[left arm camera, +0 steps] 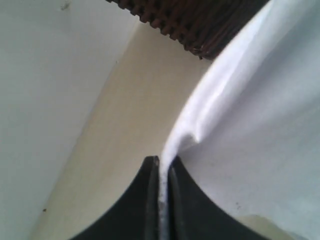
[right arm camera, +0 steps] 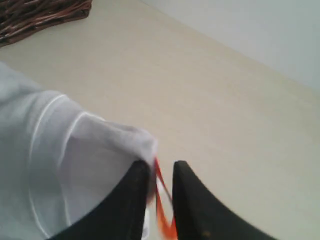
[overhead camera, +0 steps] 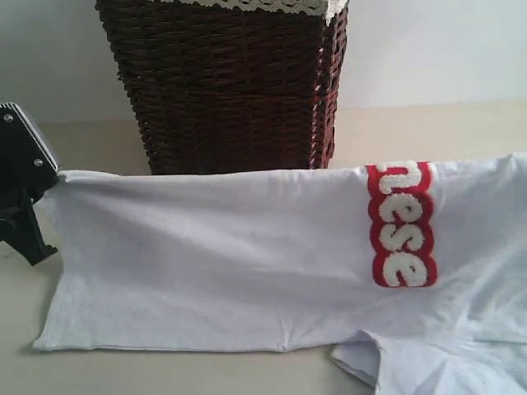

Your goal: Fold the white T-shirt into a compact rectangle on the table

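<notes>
The white T-shirt (overhead camera: 247, 255) hangs stretched across the exterior view above the table (overhead camera: 428, 132), its red-edged lettering (overhead camera: 401, 224) at the right. Its lower part and a sleeve rest on the table. My left gripper (overhead camera: 51, 179) holds the shirt's left corner. In the left wrist view that gripper (left arm camera: 162, 167) is shut on a thin white fold of the shirt (left arm camera: 260, 125). My right gripper (right arm camera: 161, 167) has its jaws parted. The orange neck tag (right arm camera: 162, 215) lies in the gap and the shirt's cloth (right arm camera: 75, 160) bunches against one finger. This gripper is outside the exterior view.
A dark wicker basket (overhead camera: 230, 82) with white lace trim stands behind the shirt, close to its upper edge. A pale wall (overhead camera: 445, 49) runs behind the table. Bare table (right arm camera: 225, 110) stretches beyond the right gripper.
</notes>
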Controlling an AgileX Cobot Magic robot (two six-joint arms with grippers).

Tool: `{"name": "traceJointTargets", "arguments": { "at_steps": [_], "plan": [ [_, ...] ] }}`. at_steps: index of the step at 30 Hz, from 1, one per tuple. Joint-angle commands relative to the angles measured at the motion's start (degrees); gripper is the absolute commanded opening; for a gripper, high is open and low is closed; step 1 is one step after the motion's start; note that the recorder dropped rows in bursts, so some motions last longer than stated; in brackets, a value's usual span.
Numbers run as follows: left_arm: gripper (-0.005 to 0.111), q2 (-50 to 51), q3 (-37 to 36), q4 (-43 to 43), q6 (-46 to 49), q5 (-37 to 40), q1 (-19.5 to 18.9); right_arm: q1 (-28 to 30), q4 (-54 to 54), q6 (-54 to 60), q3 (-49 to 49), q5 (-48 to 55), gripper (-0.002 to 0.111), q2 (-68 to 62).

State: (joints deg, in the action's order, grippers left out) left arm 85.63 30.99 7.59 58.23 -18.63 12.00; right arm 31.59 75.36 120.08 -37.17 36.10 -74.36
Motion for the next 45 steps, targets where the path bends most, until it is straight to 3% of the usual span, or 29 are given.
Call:
{"name": "traceJointTargets", "arguments": {
  "at_steps": [1, 3, 6, 10, 13, 16, 20, 25, 31, 38, 42, 45],
  "plan": [
    [0.0, 2.1, 0.4, 0.4, -0.1, -5.4, 0.0, 0.1, 0.9, 1.2, -2.3, -0.8, 0.04, -3.1],
    [0.0, 2.4, 0.4, 0.4, -0.4, -6.4, 0.0, 0.1, 0.7, 1.2, -2.6, -0.8, 0.051, -3.9],
    [0.0, 2.7, 0.4, 0.4, -0.4, -7.7, 0.0, 0.1, 0.7, 1.2, -2.7, -0.6, 0.058, -4.0],
    [0.004, 2.7, 0.4, 0.6, -0.4, -11.9, 0.0, 0.1, 0.8, 1.2, -2.7, 1.0, 0.058, -3.4],
    [0.016, 2.7, 0.4, 0.6, -2.5, -12.3, 0.0, 0.1, 0.8, 1.2, -2.8, 2.5, 0.058, -2.2],
    [0.032, 2.7, 0.4, 2.1, -11.5, -12.4, 0.0, 0.1, 0.8, 1.2, -2.8, 3.9, 0.058, -0.7],
    [0.046, 2.2, 0.4, 1.7, -11.7, -14.0, 0.0, 0.1, 0.8, 1.2, -2.8, 4.4, 0.058, 1.6],
    [0.054, 2.2, 0.4, 1.6, -12.2, -20.7, 0.0, 0.1, 0.8, 1.2, -2.8, 4.6, 0.058, 4.6],
    [0.066, 1.3, 0.4, 1.5, -11.6, -21.1, 0.0, 0.1, 0.8, 1.2, -2.8, 5.3, 0.058, 5.8],
    [0.068, -11.9, 0.4, -11.5, -13.8, -21.7, 0.0, 0.1, 0.8, 1.2, -2.8, 18.3, 0.058, 7.8],
    [0.068, -20.9, 0.4, -5.8, -24.6, -21.8, 0.0, 0.1, 0.9, 1.2, -2.8, 23.7, 0.053, 12.6],
    [0.068, -27.5, 0.4, 2.8, -25.0, -21.0, 0.0, 0.1, 0.9, 1.1, -2.8, 23.4, 0.043, 17.9]
  ]
}}
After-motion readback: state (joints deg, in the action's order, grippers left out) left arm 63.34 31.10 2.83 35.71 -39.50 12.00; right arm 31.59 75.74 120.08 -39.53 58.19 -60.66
